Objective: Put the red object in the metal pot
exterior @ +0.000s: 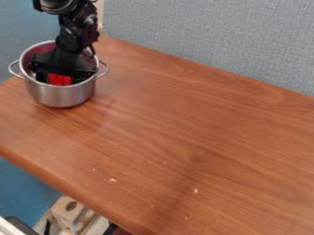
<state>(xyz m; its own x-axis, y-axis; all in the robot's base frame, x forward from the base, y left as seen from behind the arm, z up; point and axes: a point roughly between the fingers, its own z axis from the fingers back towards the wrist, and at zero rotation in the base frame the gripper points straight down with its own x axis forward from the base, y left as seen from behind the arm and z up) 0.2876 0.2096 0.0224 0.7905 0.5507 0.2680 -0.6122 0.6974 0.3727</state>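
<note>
The metal pot stands at the far left of the wooden table, shiny and round with a rolled rim. Inside it lies the red object, only a small red patch of it showing. My black gripper reaches down into the pot from above, its fingers spread wide over the red object. The jaws stand open, and I cannot tell whether they still touch the red piece. The arm rises to the top left corner.
The wooden table stretches to the right and front of the pot. A blue-grey wall runs behind it. Below the table's front edge sits some light-coloured gear on the floor.
</note>
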